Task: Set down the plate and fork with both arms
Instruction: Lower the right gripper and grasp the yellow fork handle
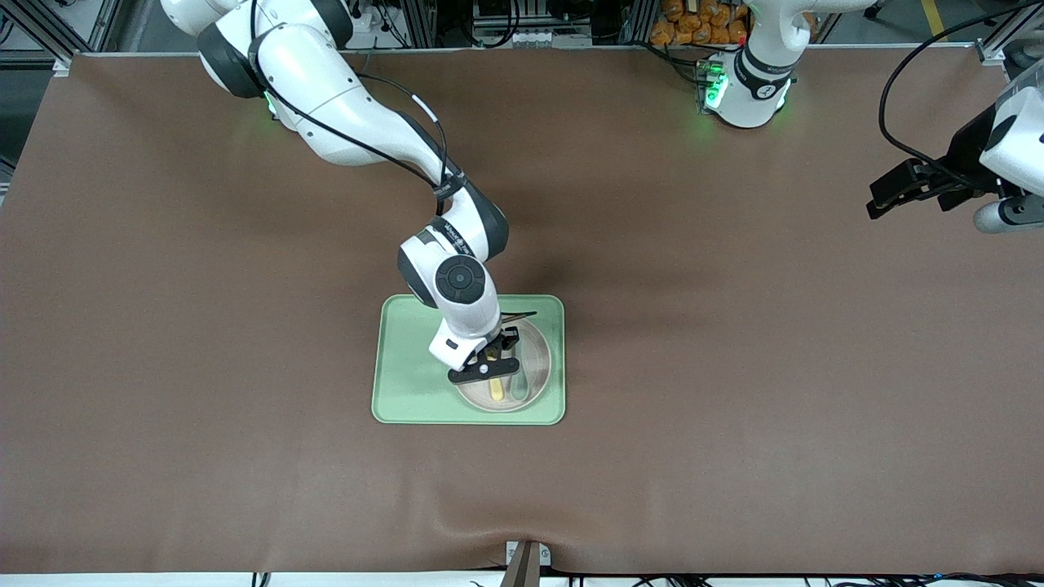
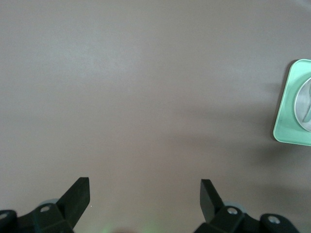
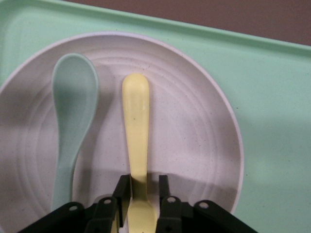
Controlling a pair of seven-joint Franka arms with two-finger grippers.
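Observation:
The round pale plate [image 1: 536, 349] sits on the light green tray [image 1: 408, 367], toward the tray's end nearer the left arm. The pale yellow fork [image 1: 497, 388] lies flat on the plate beside a grey-green spoon [image 1: 519, 383]. My right gripper [image 1: 488, 368] is low over the plate. In the right wrist view its jaws [image 3: 145, 182] straddle the neck of the fork [image 3: 136, 111]: one finger touches it and a narrow gap shows at the other. The plate [image 3: 194, 131] takes up much of that view. My left gripper [image 1: 881, 200] waits open and empty over bare table at the left arm's end [image 2: 145, 187].
The spoon [image 3: 73, 97] lies parallel to the fork on the plate. The tray [image 3: 272, 97] has bare green floor toward the right arm's end. The left wrist view shows brown table and a corner of the tray [image 2: 286, 111]. A brown mat covers the table.

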